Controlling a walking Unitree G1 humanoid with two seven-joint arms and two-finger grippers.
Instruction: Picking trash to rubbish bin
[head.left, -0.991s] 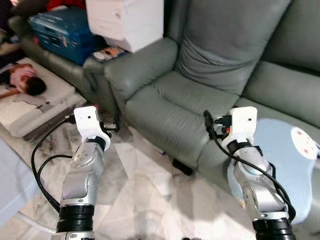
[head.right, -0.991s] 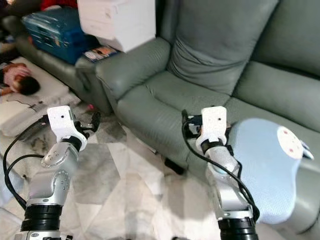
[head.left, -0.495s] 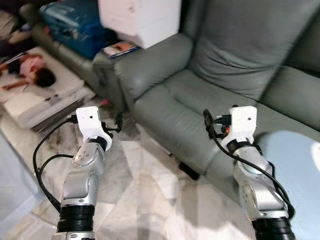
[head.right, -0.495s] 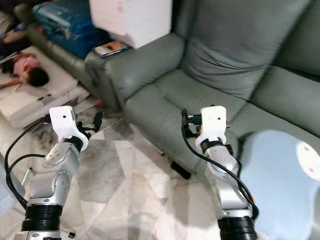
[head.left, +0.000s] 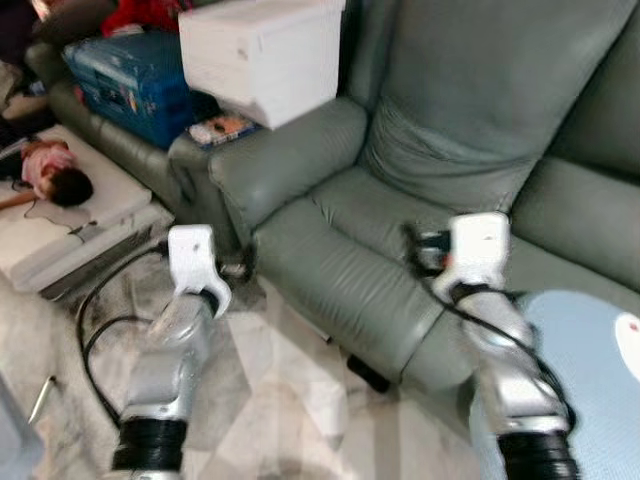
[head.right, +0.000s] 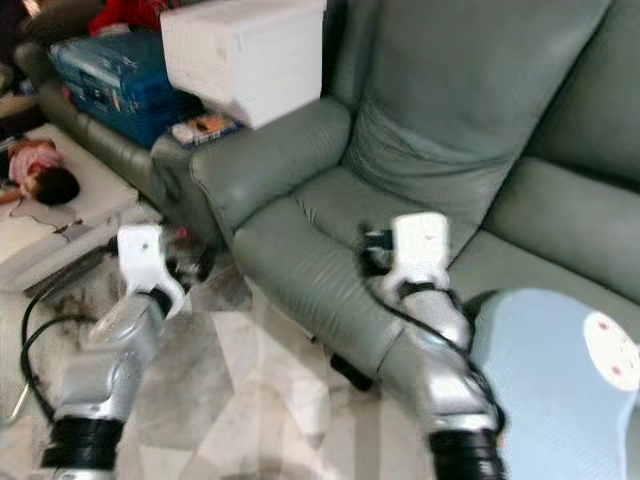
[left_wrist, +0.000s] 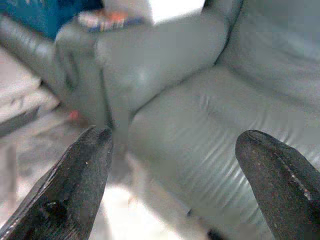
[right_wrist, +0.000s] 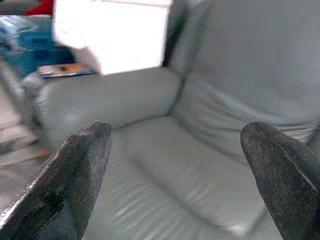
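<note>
My left gripper and right gripper, both spread wide and empty, face the green sofa; no trash or bin is identifiable, though a small red scrap lies by the armrest, and motion blur risks mis-aiming.

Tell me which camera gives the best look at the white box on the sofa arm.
The left eye view: the white box shows almost whole, resting on the sofa armrest. The right eye view shows it much the same. The right wrist view shows it as a blurred white block; the left wrist view catches a corner.
</note>
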